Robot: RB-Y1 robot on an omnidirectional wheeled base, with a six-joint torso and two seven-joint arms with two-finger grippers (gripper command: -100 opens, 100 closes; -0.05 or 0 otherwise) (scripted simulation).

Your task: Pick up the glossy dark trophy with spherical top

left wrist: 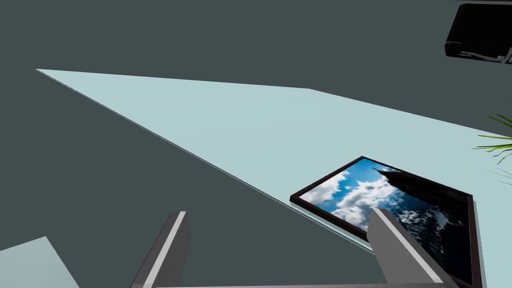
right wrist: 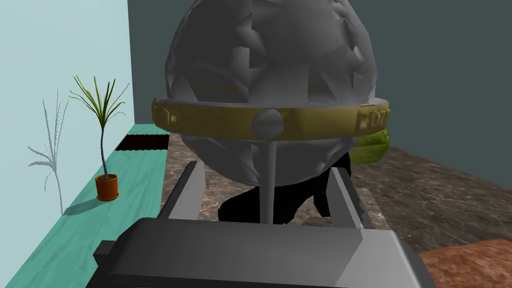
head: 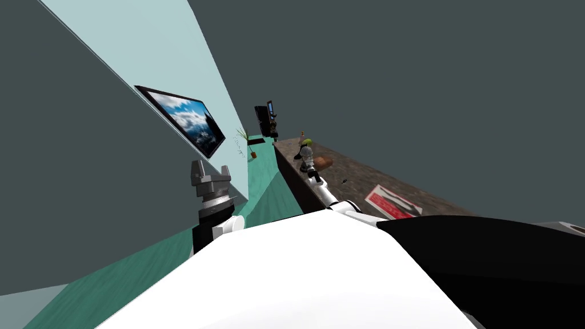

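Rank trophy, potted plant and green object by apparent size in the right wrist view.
1. trophy, largest by far, but nearest the camera.
2. potted plant.
3. green object, mostly hidden behind the trophy, so its rank is unsure.

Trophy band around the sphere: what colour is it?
The band is dull gold, clearest in the right wrist view.

Dull, faceted grey trophy (right wrist: 270, 65); mottled stone countertop (right wrist: 430, 195); wood-grained floor (right wrist: 127, 200).
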